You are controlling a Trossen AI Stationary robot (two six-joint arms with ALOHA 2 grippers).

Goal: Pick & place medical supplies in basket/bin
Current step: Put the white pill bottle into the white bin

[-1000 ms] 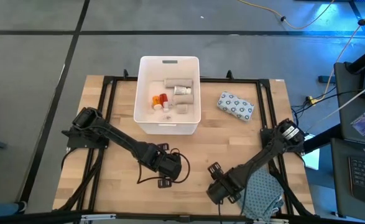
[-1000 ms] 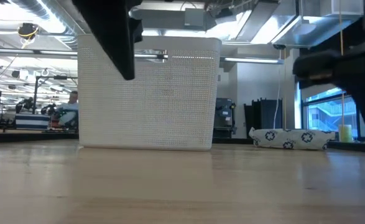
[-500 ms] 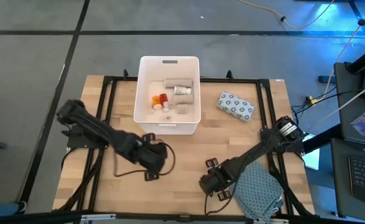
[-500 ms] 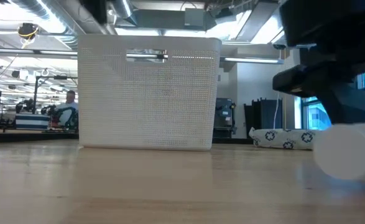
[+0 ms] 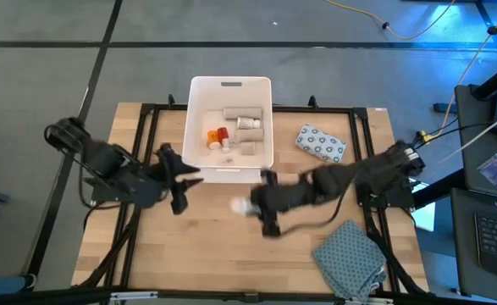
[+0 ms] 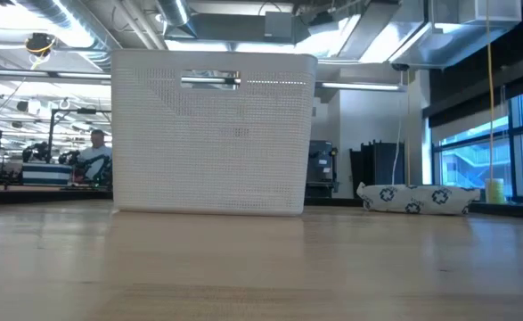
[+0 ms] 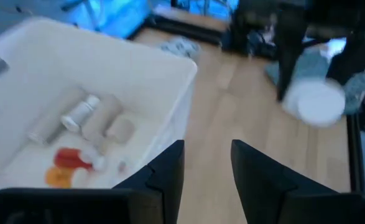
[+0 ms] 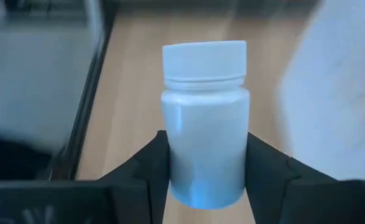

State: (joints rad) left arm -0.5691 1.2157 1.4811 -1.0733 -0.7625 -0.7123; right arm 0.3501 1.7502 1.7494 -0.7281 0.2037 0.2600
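Observation:
The white tub [image 5: 229, 85] stands at the far middle of the table and holds a red bottle [image 5: 220, 135], a white bottle [image 5: 248, 124] and greyish-beige rolls. My right gripper [image 5: 261, 207] reaches over the table's middle, just near of the tub, shut on a white capped bottle [image 5: 242, 207], which is also in the left wrist view [image 7: 319, 102]. My left gripper [image 5: 180, 176] is open beside the tub's near left corner, touching nothing. The blue-dotted soft pack [image 5: 322, 142] lies flat on the table right of the tub. Neither gripper is in the low view. My right gripper pinches the white bottle's body [image 8: 205, 168] between its two fingers [image 8: 157, 155], on its lower half near the base. The fingers come slanting down from the table's right. The bottle lies along them, cap [image 8: 204, 59] pointing away toward the table's left, lifted clear of the table.
A grey-teal patterned cloth [image 5: 350, 258] lies crumpled at the near right corner. A black frame runs around the table's edges. Bare wood spreads across the near middle and left. In the low view the tub [image 6: 212, 134] and soft pack [image 6: 412, 198] stand far off; a person sits behind.
My right gripper has swung from the near right, by the cloth, up and toward the table's middle and far side, carrying the white bottle off the table. My left gripper has drawn back from the near middle toward the left and far side, ending beside the tub's corner.

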